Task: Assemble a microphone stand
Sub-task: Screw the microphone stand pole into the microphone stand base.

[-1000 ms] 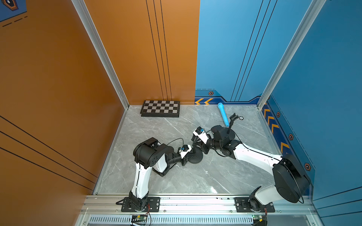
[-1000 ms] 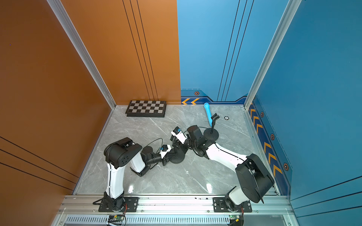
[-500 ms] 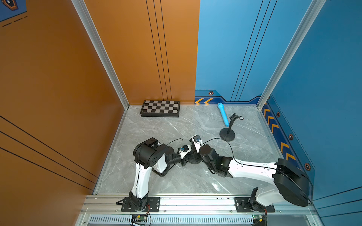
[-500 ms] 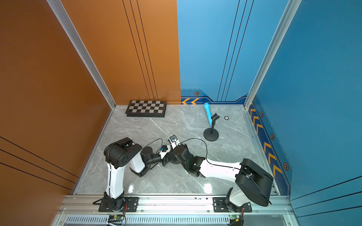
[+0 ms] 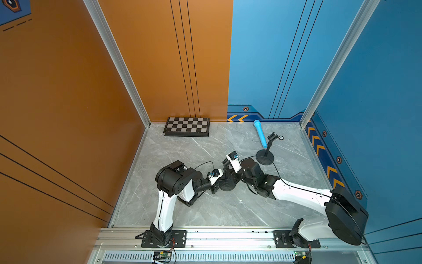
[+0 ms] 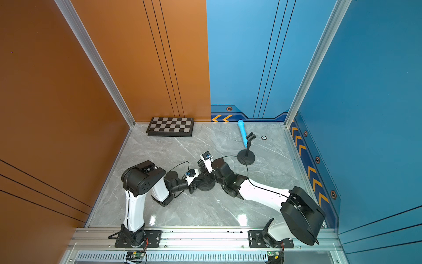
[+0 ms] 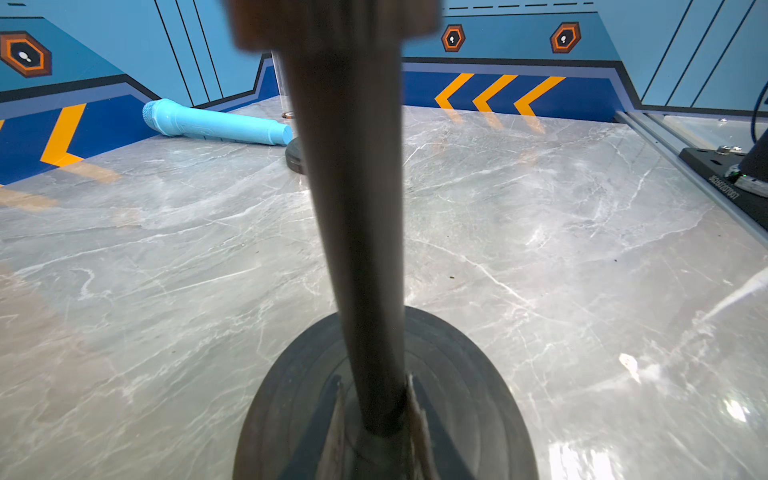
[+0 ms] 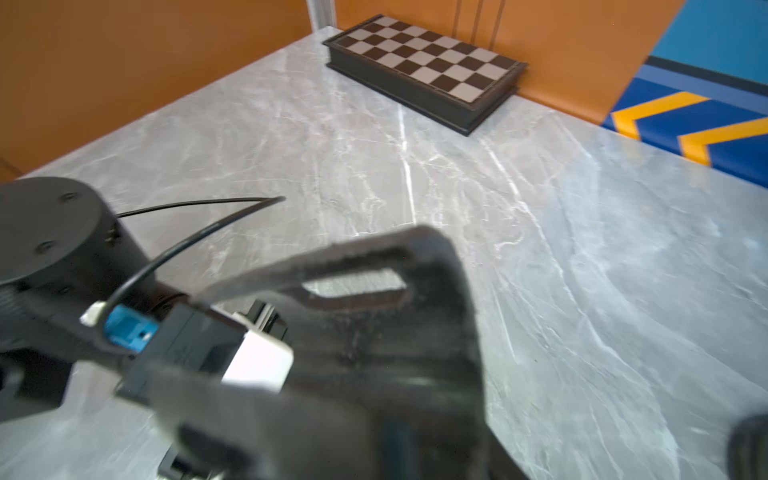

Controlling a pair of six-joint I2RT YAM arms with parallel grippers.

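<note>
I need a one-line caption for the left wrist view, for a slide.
Left claw grips a black pole just above its round base on the marble table; a blue microphone lies behind.

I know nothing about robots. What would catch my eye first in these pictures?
The white-and-black left arm and right arm lean in from the near edge and meet mid-table over a round black base, where the left gripper pinches its pole. Toward the back right, a light blue microphone lies flat beside a small upright stand, and a chessboard sits against the orange wall.
</note>
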